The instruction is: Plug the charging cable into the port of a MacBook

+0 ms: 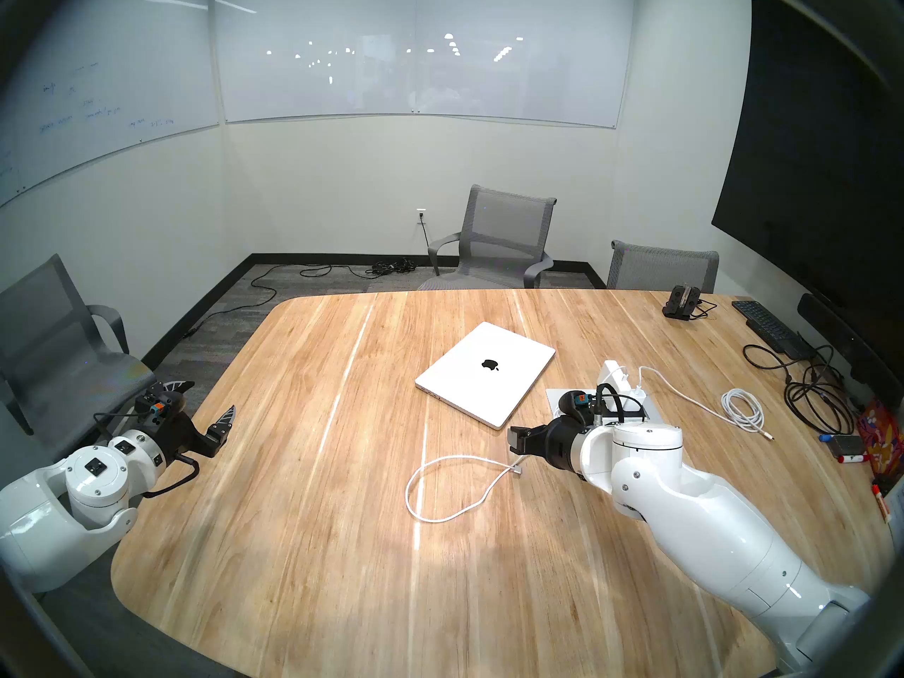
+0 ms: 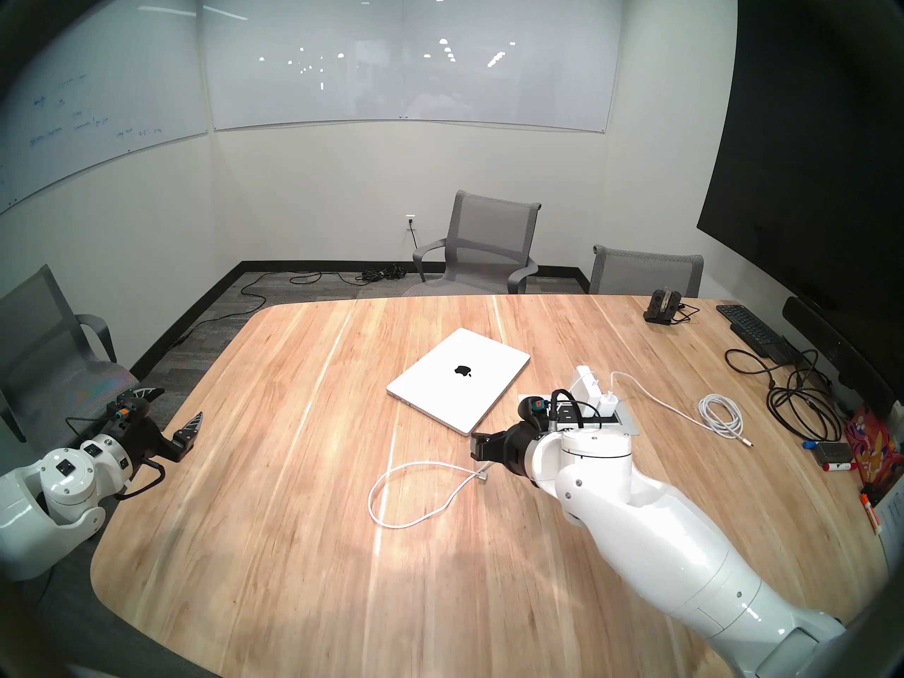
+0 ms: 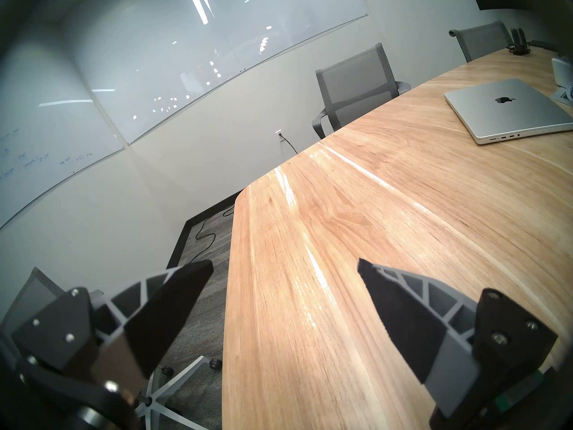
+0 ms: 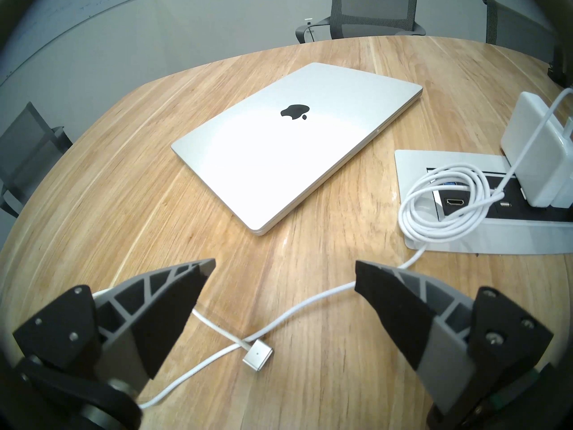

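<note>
While lid shut, MacBook (image 4: pixel 279 147), charging cable (image 4: pixel 310 308) unplugged

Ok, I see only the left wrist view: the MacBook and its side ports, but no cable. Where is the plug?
Observer: The plug lies flat on the table, short of the MacBook's near corner.
Operator: Does the right tool hold it?
Observer: No. The right tool is open above it and holds nothing.
Operator: And the cord?
Observer: The charging cable loops on the table, then coils on the outlet box beside the white charger brick.
</note>
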You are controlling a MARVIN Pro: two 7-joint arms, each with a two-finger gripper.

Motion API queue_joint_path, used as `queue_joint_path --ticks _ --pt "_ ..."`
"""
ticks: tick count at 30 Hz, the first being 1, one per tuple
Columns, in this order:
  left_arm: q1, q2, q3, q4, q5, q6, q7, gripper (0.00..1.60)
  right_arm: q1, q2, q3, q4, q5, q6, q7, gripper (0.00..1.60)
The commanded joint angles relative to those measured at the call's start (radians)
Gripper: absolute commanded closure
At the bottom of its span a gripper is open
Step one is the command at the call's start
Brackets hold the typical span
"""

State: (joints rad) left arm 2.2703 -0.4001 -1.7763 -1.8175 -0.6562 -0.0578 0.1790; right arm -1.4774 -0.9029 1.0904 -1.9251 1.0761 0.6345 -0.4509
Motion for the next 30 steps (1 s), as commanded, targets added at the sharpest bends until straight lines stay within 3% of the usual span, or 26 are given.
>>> queue_joint_path --ticks 1,30 --pt "-0.002 0.002 -0.013 -0.001 -0.001 -0.001 0.001 0.0 0.005 -0.001 0.001 -0.014 -0.001 0.0 0.0 0.0" --pt "-0.002 0.002 -0.013 -0.001 -0.001 -0.001 0.001 0.0 0.005 -0.001 0.001 -0.014 -0.001 0.0 0.0 0.0"
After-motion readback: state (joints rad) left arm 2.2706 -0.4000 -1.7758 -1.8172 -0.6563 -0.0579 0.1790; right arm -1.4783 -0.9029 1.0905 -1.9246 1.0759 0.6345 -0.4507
